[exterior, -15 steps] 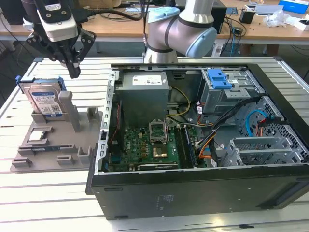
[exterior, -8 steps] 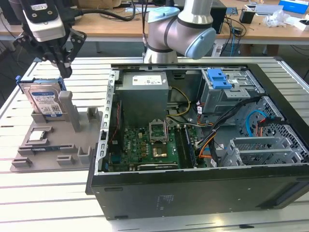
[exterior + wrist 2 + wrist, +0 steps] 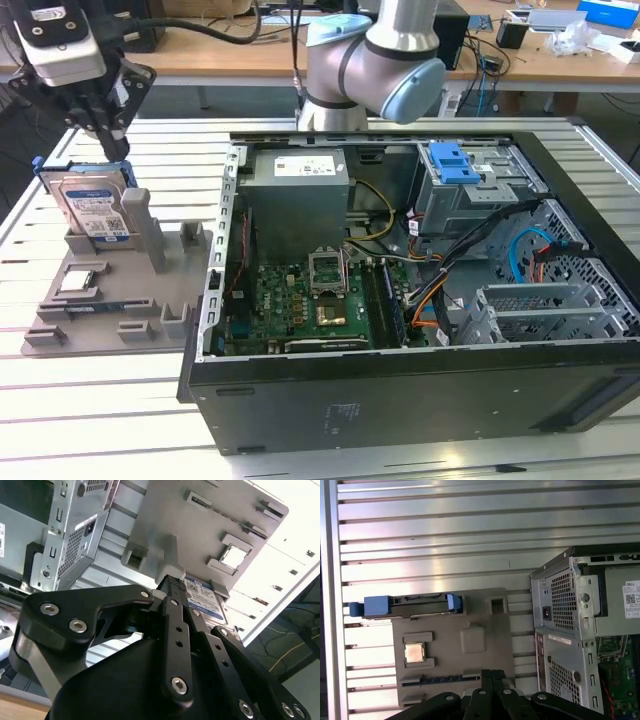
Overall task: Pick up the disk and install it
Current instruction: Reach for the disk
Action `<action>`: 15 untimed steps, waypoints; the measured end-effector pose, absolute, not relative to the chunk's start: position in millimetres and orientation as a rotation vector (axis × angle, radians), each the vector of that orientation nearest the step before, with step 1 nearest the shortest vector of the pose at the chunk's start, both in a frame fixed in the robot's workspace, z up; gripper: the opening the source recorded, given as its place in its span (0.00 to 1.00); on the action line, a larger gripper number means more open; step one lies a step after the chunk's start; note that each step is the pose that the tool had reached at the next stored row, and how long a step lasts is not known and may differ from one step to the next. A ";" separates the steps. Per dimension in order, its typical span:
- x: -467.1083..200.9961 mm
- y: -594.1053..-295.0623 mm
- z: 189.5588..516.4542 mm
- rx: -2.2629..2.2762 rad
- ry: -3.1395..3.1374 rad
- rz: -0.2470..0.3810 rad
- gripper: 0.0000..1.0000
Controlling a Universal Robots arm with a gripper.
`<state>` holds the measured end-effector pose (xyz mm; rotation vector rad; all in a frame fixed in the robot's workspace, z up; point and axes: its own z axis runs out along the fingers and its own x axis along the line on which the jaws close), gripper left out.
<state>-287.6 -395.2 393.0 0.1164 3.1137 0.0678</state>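
Disk (image 3: 95, 212) upright in its holder, gripper (image 3: 118, 150) clenched above it

At the exterior view's left, the disk stands on edge in a slot at the back of a grey plastic holder (image 3: 110, 312). Its white-and-blue label faces the camera and its blue frame (image 3: 40, 168) shows at the top corner. The gripper hangs over the disk's upper edge, pointing down, with its black fingers pressed together and nothing between them. The tips seem to sit just above the edge, though from this angle I cannot tell whether they touch it. In the first wrist view the two fingertips (image 3: 488, 676) meet with no gap over the holder, and the disk appears edge-on as a thin bar with blue ends.

A small square chip (image 3: 80, 283) lies flat in a recess in front of the disk. The holder rests on a table (image 3: 100, 410) of metal slats.

Just beside the holder, toward the exterior view's right, an open computer case (image 3: 400, 420) lies on its side. Inside it, from left to right, are a grey power supply (image 3: 300, 195) above a green circuit board (image 3: 300, 305), a bundle of coloured cables (image 3: 430, 290), a blue latch (image 3: 450, 160) on the metal drive cage, and empty metal bays (image 3: 545, 305). The arm (image 3: 375, 60) rises behind the case.
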 end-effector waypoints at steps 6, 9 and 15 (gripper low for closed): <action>-315.5 -392.0 392.6 0.117 3.114 0.068 0.11; -330.3 -388.9 392.4 0.117 3.114 0.068 0.11; -361.1 -384.2 391.9 0.117 3.114 0.068 0.11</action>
